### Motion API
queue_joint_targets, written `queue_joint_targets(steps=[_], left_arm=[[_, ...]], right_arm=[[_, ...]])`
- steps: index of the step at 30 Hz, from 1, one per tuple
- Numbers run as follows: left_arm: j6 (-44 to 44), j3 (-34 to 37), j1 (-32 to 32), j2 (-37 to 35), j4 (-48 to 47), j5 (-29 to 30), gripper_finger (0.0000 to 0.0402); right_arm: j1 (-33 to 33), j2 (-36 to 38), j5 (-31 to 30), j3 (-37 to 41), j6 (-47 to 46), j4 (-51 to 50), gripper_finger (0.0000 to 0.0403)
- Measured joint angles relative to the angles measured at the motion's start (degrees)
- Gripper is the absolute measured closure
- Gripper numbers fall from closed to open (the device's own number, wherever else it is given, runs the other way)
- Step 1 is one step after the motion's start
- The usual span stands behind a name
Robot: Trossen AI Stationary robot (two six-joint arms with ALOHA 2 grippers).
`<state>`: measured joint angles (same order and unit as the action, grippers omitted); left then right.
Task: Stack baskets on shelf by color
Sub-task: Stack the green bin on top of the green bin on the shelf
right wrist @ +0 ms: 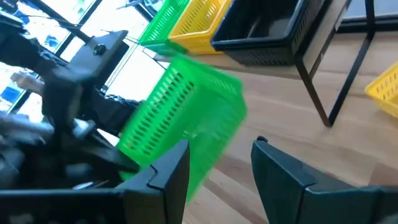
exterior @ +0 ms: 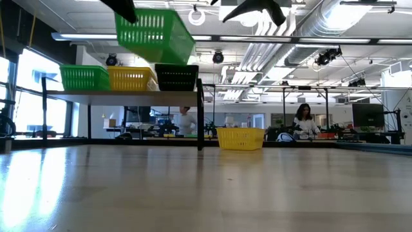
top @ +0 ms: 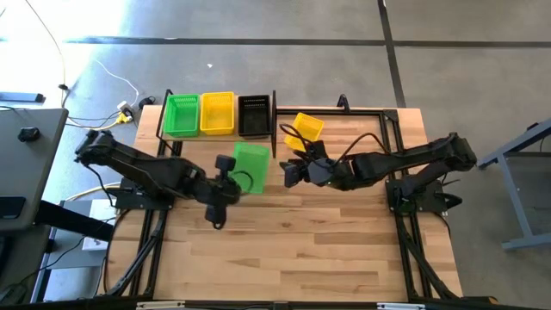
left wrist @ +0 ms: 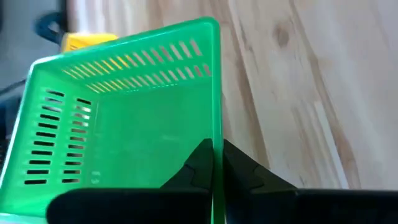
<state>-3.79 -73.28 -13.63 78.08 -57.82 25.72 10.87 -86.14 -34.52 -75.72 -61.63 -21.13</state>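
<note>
The shelf (exterior: 129, 92) stands at the table's far left and carries a green basket (top: 181, 114), a yellow one (top: 217, 113) and a black one (top: 253, 115) side by side. My left gripper (top: 231, 175) is shut on a second green basket (top: 251, 164), held high in front of the shelf; in the low view this basket (exterior: 154, 35) is tilted. Another yellow basket (top: 303, 129) rests on the table right of the shelf. My right gripper (top: 293, 174) is open and empty, just right of the held basket. My left gripper pinches one side wall of the green basket at its rim (left wrist: 216, 146), one finger inside (left wrist: 198, 163) and one outside (left wrist: 241, 167). The basket is lifted clear of the table and tilted, its open top turned toward the gripper.
A bare black metal frame (top: 370, 110) stands at the table's far right behind the loose yellow basket (exterior: 241, 137). The near half of the wooden table (top: 293, 258) is bare wood. People show in the room beyond the table (exterior: 302, 119).
</note>
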Motion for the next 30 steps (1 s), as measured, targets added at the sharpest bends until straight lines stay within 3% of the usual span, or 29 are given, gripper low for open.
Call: queue_joint_targets(steps=[8,17,24,30], left_arm=[[-0.4,4.3,1.7,-13.6,-2.1,1.8,0.0401],[-3.7,5.0,7.8,-24.8,-10.7,6.6,0.0401],[-11.4,5.0,16.4,-33.0,-14.7,6.9,0.0401],[-19.8,5.0,23.6,-38.3,-18.2,5.7,0.0401]], right_arm=[[-0.4,0.8,0.0,0.0,3.6,0.0,0.0247],[-2.5,0.8,1.0,0.0,8.6,0.0,0.0247],[-6.0,0.8,8.7,0.0,13.0,0.3,0.0247],[-8.7,0.8,11.7,0.0,14.2,0.4,0.0247]])
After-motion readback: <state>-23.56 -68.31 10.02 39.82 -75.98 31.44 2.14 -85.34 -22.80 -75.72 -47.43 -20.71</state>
